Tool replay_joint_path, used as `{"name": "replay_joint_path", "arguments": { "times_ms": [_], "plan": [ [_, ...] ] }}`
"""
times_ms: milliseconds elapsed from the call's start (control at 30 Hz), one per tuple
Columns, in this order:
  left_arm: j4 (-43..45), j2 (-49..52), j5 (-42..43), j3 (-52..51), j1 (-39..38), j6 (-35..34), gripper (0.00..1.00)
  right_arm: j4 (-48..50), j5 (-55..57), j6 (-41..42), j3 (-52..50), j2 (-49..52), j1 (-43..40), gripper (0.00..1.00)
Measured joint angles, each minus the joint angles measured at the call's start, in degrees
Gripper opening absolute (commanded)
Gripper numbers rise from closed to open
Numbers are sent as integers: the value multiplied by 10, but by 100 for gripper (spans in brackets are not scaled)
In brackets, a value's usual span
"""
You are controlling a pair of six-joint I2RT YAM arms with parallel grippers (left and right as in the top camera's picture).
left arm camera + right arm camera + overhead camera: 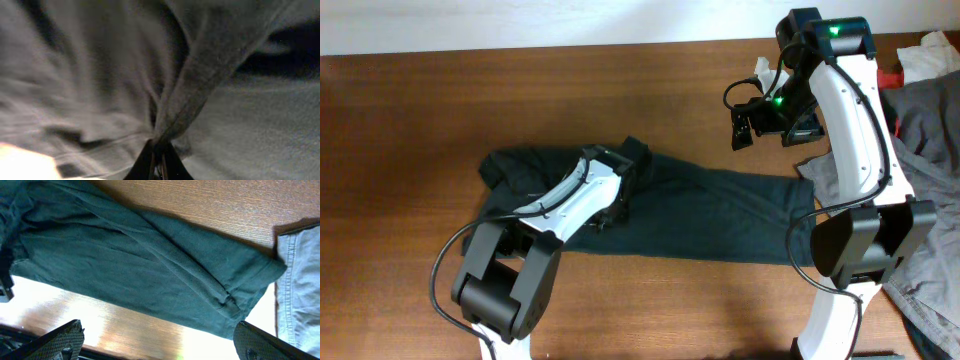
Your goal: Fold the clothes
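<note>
Pinching: left gripper (159, 161) clamped on a fold of the clothes (720, 215), mid-frame.
Right gripper (157, 347): jaws wide, empty; clothes lower in frame.
Count: clothes at least two, grippers two.

Overhead view slanting down; left wrist hard against the clothes (225, 125), right wrist higher over them.
</note>
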Motion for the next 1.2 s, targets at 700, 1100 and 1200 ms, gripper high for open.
{"name": "replay_joint_path", "arguments": {
  "times_ms": [700,1100,1200],
  "plan": [
    [-180,-93,-57,47,35,0,4,0,-28,14,-5,0,0,90],
    [-215,-93,-62,47,43,-1,6,-1,29,60,-213,-17,-3,78],
    [-233,-93,-61,47,47,-3,6,8,40,67,-263,-17,-14,75]
  ]
}}
